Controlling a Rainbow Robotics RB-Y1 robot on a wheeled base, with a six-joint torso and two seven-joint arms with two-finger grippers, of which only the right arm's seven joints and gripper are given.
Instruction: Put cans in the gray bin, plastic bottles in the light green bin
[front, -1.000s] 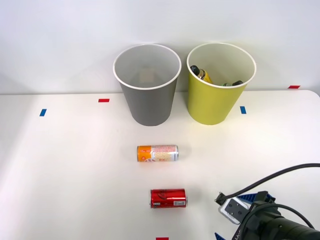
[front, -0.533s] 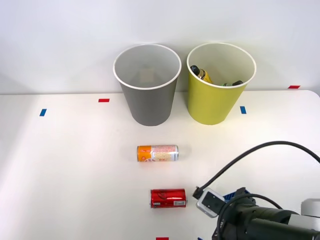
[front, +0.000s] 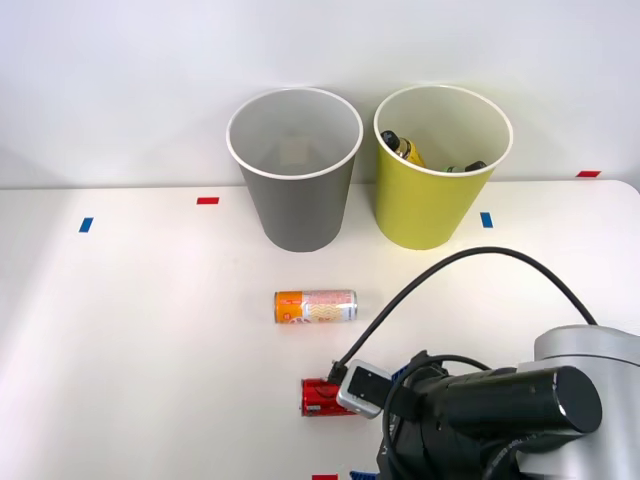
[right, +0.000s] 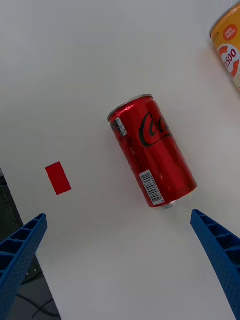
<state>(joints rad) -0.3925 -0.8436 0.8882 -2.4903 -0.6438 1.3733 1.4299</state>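
gripper (right: 120, 260) spread wide above red can (right: 152, 150), which lies on its side on desk (front: 150, 330), ready to straddle it; gray bin (front: 293, 170) empty.

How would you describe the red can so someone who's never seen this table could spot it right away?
Start at the gray bin at the back of the white table and come straight toward the near edge. You pass an orange and white can lying on its side, then reach the red can, also on its side, below the open claw. It alone is all red.
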